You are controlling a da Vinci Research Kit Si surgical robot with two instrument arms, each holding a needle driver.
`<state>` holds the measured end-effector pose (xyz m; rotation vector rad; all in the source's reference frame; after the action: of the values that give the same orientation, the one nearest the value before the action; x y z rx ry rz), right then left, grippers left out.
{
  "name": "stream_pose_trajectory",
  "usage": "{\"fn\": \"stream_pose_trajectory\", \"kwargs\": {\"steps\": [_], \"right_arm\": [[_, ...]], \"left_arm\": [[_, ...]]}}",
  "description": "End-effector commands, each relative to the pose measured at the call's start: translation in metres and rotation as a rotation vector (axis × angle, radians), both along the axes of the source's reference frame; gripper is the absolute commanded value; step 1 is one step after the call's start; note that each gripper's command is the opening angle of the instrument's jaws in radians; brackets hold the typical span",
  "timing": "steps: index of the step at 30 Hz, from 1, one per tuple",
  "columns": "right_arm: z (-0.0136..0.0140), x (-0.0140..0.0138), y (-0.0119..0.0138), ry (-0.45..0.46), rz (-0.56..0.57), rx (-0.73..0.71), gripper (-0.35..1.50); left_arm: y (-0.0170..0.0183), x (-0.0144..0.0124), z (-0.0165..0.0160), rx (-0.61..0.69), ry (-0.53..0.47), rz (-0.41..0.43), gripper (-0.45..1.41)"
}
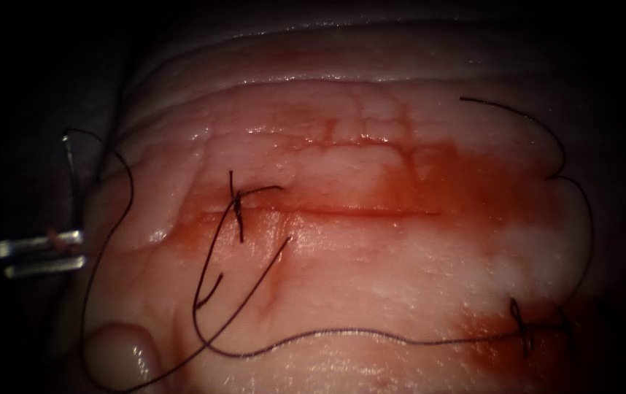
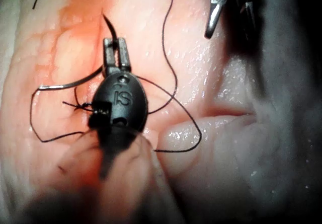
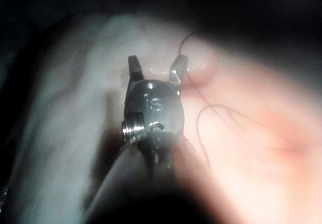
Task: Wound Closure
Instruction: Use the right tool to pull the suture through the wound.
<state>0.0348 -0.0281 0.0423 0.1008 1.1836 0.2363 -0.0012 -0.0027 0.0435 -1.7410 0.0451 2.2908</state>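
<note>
My left arm's tool (image 2: 116, 50) ends in two short, flat, grey metal jaws set on a rounded, glossy black wrist housing (image 2: 121, 100) with "IS" embossed on it, a small round hole just above the letters and a squared notch at one side. From the endoscope I see two slim, bright silver metal bars (image 1: 28, 255), one smeared red. My right arm's tool (image 3: 157, 68) has two stubby silver jaw tips on a rounded, shiny metal housing (image 3: 153, 108), likewise embossed "IS", with a ridged steel screw head (image 3: 132, 129) at its edge.
</note>
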Motion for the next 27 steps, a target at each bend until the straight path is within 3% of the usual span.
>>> {"fn": "stream_pose_trajectory", "kwargs": {"steps": [1, 10, 14, 19, 27], "right_arm": [[0.0018, -0.0006, 0.0015, 0.008, 0.013, -0.008, 1.16], [0.0067, -0.0039, 0.007, 0.013, 0.053, -0.005, 1.16], [0.0106, -0.0044, 0.009, -0.03, 0.081, -0.032, 1.1], [0.0153, -0.0041, 0.0107, -0.069, 0.108, -0.051, 1.2], [0.0212, -0.0021, 0.0113, -0.106, 0.091, -0.082, 1.2]], "left_arm": [[0.0001, 0.0001, 0.0006, 0.005, 0.017, -0.013, -0.45], [0.0024, 0.0046, 0.0019, -0.021, 0.12, -0.104, -0.45], [0.0026, 0.0044, 0.0028, -0.022, 0.143, -0.118, -0.45], [0.0025, 0.0038, 0.0034, -0.027, 0.133, -0.116, -0.45], [0.0022, 0.003, 0.0035, -0.034, 0.119, -0.112, -0.45]]}}
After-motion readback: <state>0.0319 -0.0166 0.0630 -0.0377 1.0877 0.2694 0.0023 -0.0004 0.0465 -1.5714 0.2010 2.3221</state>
